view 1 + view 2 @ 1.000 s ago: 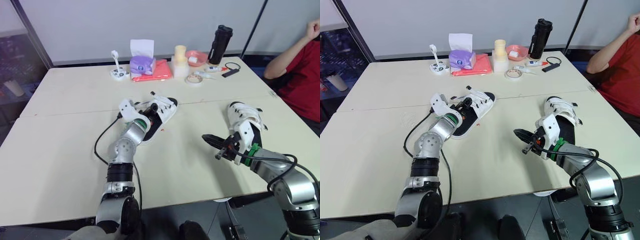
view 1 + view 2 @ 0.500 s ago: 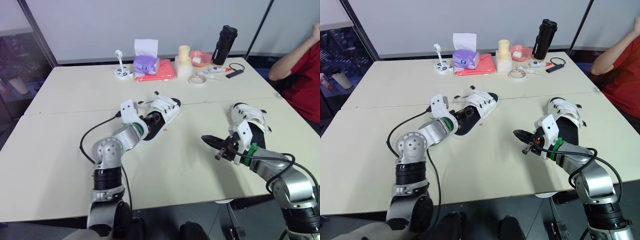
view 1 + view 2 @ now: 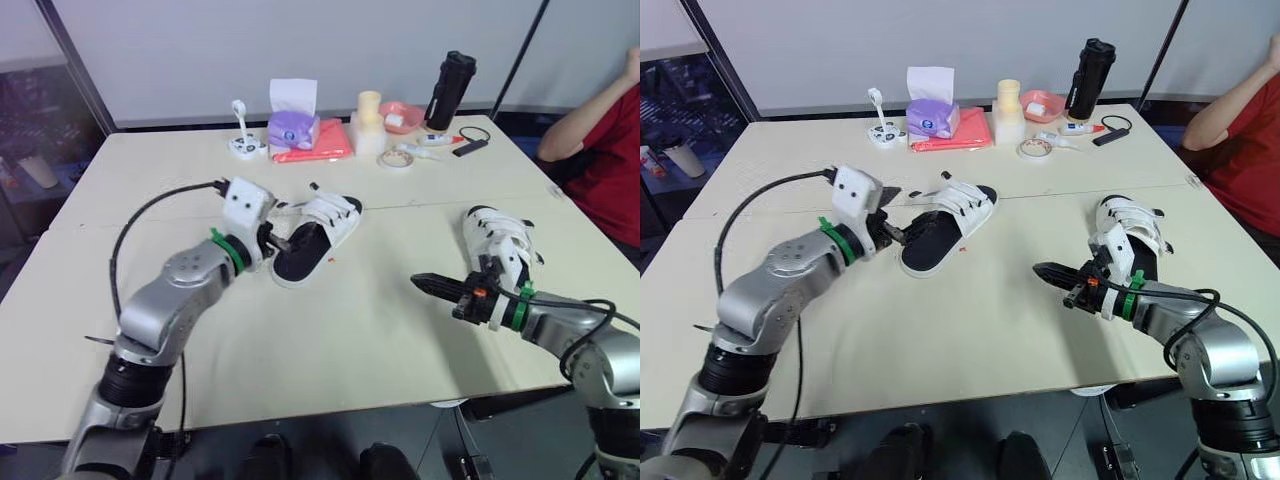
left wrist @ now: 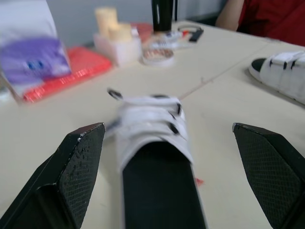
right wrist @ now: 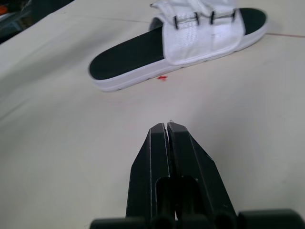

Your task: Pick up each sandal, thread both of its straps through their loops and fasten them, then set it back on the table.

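A white-strapped sandal with a black footbed lies flat near the table's middle, one strap end sticking up loose. My left gripper is open just beside its heel end; the left wrist view has its two fingers spread wide with the sandal ahead between them, not touching. The second sandal lies on the right side of the table. My right gripper hovers shut and empty over bare table in front of that sandal, pointing at the first sandal.
At the table's far edge stand a purple tissue box, a red packet, a pink bowl, a tape roll and a black bottle. A person in red sits at the right corner.
My left arm has swung out to the left and its gripper has drawn back from over the sandal to its heel end. The right gripper has barely moved, still shut.
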{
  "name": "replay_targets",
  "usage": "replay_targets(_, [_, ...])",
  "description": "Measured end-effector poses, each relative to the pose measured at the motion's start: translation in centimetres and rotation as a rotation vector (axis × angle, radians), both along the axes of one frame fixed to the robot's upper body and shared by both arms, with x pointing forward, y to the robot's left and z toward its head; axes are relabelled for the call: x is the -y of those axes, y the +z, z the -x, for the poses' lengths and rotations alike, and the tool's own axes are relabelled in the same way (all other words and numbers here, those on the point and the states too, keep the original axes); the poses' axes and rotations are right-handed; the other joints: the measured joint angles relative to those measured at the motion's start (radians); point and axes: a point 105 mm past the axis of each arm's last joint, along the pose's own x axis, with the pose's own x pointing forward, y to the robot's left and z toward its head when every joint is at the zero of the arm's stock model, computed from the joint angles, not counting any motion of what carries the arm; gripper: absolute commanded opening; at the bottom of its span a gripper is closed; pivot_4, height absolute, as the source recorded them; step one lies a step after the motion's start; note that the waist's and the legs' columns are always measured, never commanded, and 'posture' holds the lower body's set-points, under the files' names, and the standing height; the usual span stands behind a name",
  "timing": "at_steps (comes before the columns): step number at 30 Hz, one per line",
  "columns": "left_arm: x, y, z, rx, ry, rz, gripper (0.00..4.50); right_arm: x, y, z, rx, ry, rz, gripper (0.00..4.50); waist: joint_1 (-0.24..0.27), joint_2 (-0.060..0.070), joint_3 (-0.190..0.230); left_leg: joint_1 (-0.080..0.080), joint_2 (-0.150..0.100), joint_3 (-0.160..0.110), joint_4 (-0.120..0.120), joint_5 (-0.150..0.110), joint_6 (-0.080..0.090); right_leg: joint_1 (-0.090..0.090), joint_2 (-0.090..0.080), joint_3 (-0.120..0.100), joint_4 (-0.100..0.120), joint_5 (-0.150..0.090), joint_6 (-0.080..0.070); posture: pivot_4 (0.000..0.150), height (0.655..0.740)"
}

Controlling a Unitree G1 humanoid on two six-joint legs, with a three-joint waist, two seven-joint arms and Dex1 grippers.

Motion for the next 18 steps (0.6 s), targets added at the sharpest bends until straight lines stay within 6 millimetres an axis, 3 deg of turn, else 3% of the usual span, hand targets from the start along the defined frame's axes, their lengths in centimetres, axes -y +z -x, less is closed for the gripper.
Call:
replay_targets(7, [-1.4,-2.7,4.1,-0.213,-0.161,-0.004,4.44,0.5,0.1,0.9,-0.094,0.074,-0.036,0.0,-0.004,0.0,0.0,0.0,0.001,0.0,0.0,0.0,0.001,0.0,0.0,0.0,0.0,0.0,0.0,0.15,0.74])
replay_targets(10, [-1.7,-5.2,5.9,-0.36,-0.206,0.027,4.44,0.4,0.0,1.4,-0.121,0.105,-0.031,0.0,-0.003,0.0,0.0,0.0,0.001,0.0,0.0,-0.001,0.001,0.0,0.0,0.0,0.0,0.0,0.0,0.15,0.74])
replay_targets(13, [-2.0,-6.8,6.8,-0.435,-0.206,0.027,4.44,0.1,-0.4,1.9,-0.139,0.124,-0.029,0.0,-0.001,0.0,0.0,0.0,0.001,0.0,0.0,-0.001,0.001,0.0,0.0,0.0,0.001,0.0,0.0,0.15,0.74])
replay_targets(18, [-2.0,-7.7,7.7,-0.464,-0.207,0.022,4.44,-0.5,-0.9,2.2,-0.158,0.145,-0.031,0.0,0.001,0.0,0.0,0.0,0.001,0.0,0.0,-0.001,0.001,0.0,0.0,0.0,0.0,0.0,0.0,0.15,0.74])
